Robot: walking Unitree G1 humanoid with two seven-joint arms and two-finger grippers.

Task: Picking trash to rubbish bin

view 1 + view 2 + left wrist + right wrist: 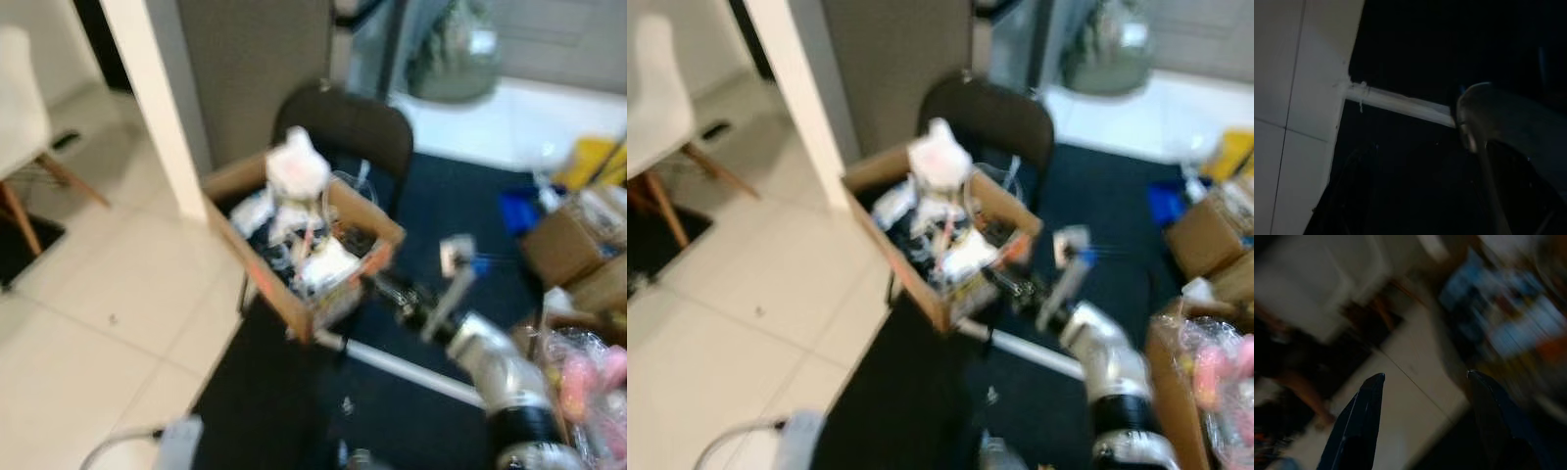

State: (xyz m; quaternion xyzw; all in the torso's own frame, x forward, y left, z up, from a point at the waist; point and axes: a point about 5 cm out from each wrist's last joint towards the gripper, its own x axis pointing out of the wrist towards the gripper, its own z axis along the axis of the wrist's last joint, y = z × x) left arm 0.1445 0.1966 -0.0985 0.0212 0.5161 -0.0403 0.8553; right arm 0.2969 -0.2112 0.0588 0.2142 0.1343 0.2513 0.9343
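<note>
An open cardboard box (257,262) heaped with trash rests on a black chair (345,122). A white crumpled bag (297,167) tops the pile, with wrappers and clear plastic below it. My right arm reaches in from the lower right, and its gripper (387,286) hovers at the box's near right corner. In the blurred right wrist view this gripper (1425,375) is open, with nothing between its black fingers (1359,421). The left wrist view is very dark, showing dark carpet and pale floor tiles (1298,98).
A white pillar (157,108) stands behind the box, and a white chair (20,108) at far left. More cardboard boxes (563,245) and a bag of pink items (588,382) crowd the right. A white bar (402,367) lies across the dark rug.
</note>
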